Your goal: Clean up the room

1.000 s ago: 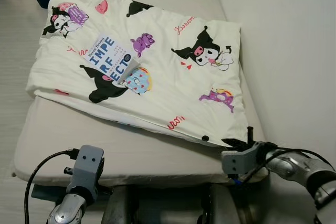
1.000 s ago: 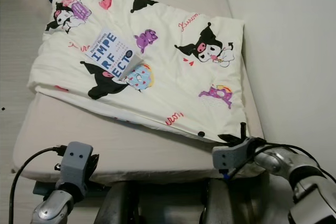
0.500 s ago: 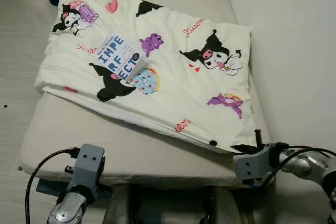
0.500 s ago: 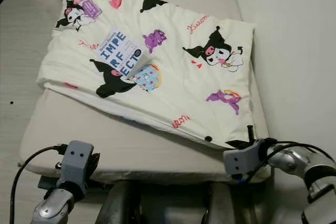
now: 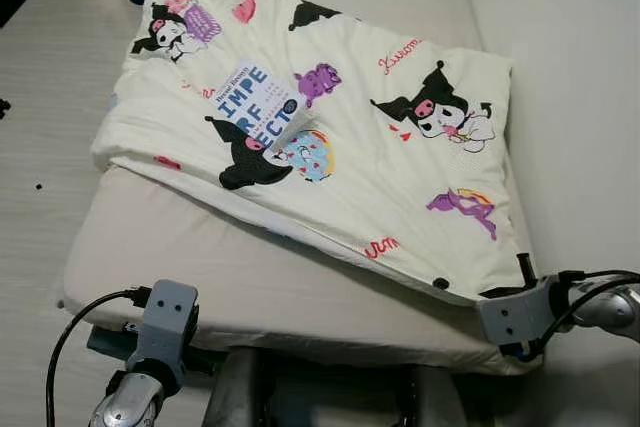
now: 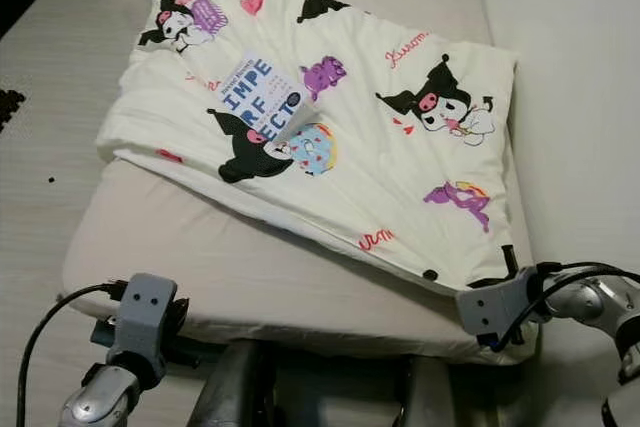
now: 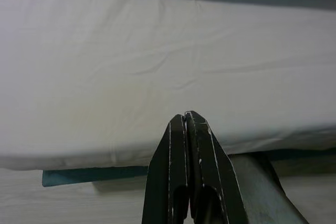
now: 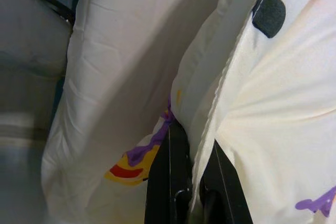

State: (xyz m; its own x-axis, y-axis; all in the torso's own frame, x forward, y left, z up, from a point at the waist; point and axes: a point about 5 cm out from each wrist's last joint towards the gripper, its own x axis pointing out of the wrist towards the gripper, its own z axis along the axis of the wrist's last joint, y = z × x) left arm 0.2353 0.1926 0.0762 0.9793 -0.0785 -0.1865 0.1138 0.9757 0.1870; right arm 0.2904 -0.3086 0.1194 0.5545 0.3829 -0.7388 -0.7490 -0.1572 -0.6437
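Right wrist view: the near corner of a cartoon-print quilt [image 8: 273,93] is pinched between the right gripper [image 8: 191,153] fingers.

The left gripper [image 7: 185,121] is held with its fingers pressed together before the mattress [image 5: 200,267] near edge. The quilt is spread across the mattress toward the wall side, and a book [image 5: 257,107] is seen resting near its far left corner.
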